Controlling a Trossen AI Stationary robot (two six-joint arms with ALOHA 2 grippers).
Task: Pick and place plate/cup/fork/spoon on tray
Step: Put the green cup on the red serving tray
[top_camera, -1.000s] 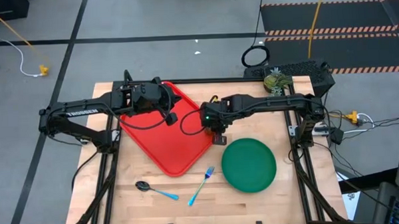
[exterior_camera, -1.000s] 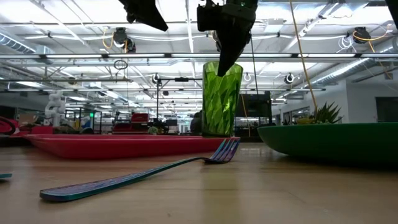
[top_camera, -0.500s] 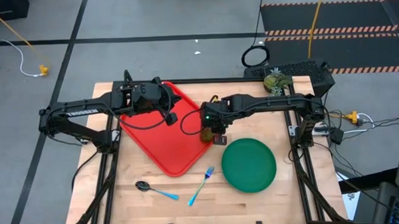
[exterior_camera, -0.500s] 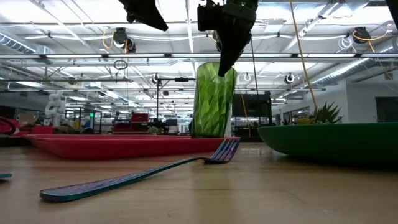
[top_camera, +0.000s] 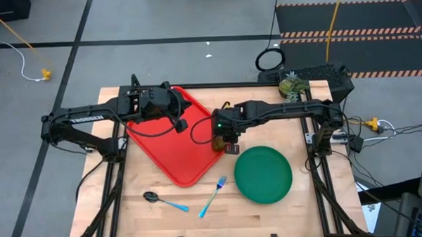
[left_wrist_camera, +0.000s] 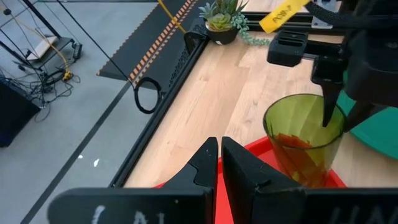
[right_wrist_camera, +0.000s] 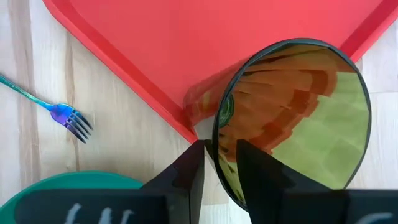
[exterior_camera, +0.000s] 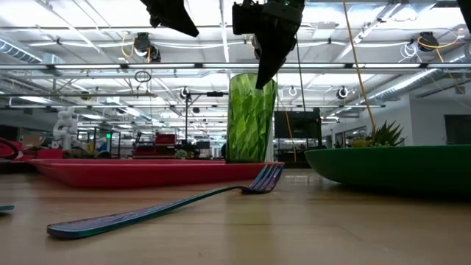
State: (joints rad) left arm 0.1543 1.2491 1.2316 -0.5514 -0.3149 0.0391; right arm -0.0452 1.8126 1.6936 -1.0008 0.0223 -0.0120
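The olive-green cup (top_camera: pixel 219 141) stands upright at the right corner of the red tray (top_camera: pixel 171 144), and my right gripper (top_camera: pixel 223 136) is part open around its rim. The tray rim hides the cup's base in the low view (exterior_camera: pixel 250 118). My left gripper (left_wrist_camera: pixel 219 158) is shut and empty above the tray's far part (top_camera: pixel 174 109). The dark-green plate (top_camera: pixel 263 174) lies flat on the table right of the tray. The blue fork (top_camera: pixel 214 195) and the spoon (top_camera: pixel 163 200) lie on the table near the front edge. My right gripper straddles the cup's rim (right_wrist_camera: pixel 215 144) with one finger inside (right_wrist_camera: pixel 255 167) the cup and one outside (right_wrist_camera: pixel 191 169). The fingers come from above, pointing down (exterior_camera: pixel 263 73). The cup is upright over the tray's right corner; whether its base rests on the tray I cannot tell.
A small potted plant (top_camera: pixel 289 85) stands at the table's far right edge. The fork's tines (right_wrist_camera: pixel 76 122) lie close to the tray's near-right rim. Bare wood shows between the tray and the far edge (left_wrist_camera: pixel 249 87).
My right gripper has carried the cup a little toward the table's left, from beside the tray's right corner to over it. The cup, slightly tilted before, now stands upright.
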